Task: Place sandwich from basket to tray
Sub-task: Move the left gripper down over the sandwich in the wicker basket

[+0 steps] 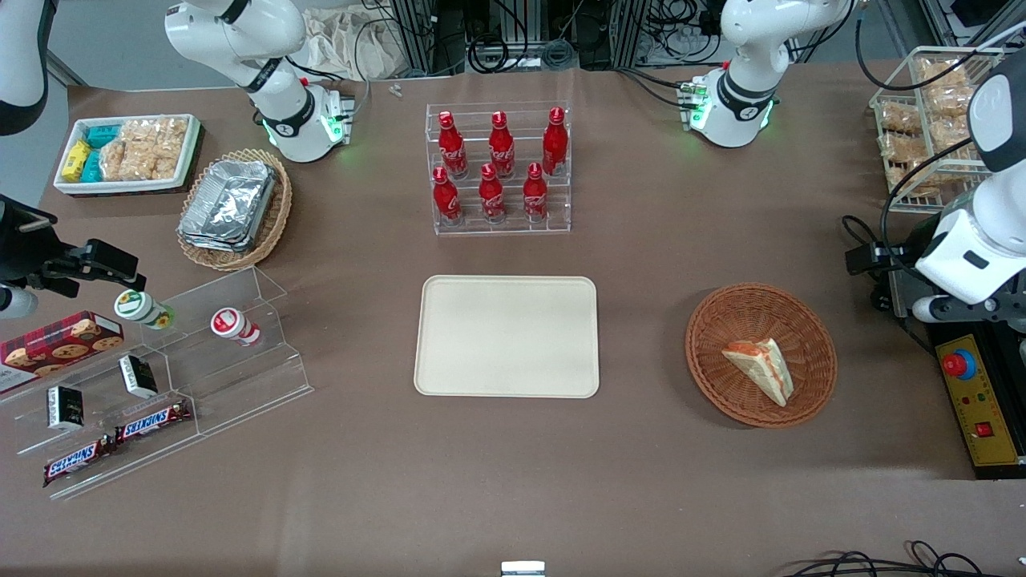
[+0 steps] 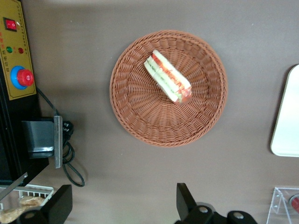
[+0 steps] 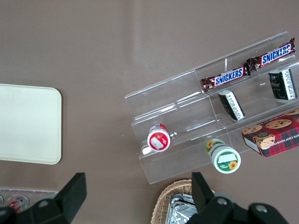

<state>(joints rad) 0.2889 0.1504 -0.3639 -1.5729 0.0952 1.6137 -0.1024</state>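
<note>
Hovering: jaws (image 2: pixel 124 205) spread, empty, above table beside basket (image 2: pixel 126 112).
Sandwich (image 2: pixel 167 76): lay in basket, right of frame in front view.
Risk: soft bread could crush or slip before tray (image 1: pixel 506 385).

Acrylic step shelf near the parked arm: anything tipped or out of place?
No. On the acrylic step shelf, two small cups stand upright. The sandwich sits in the basket, the tray is bare, and the gripper hangs open beside the basket.
</note>
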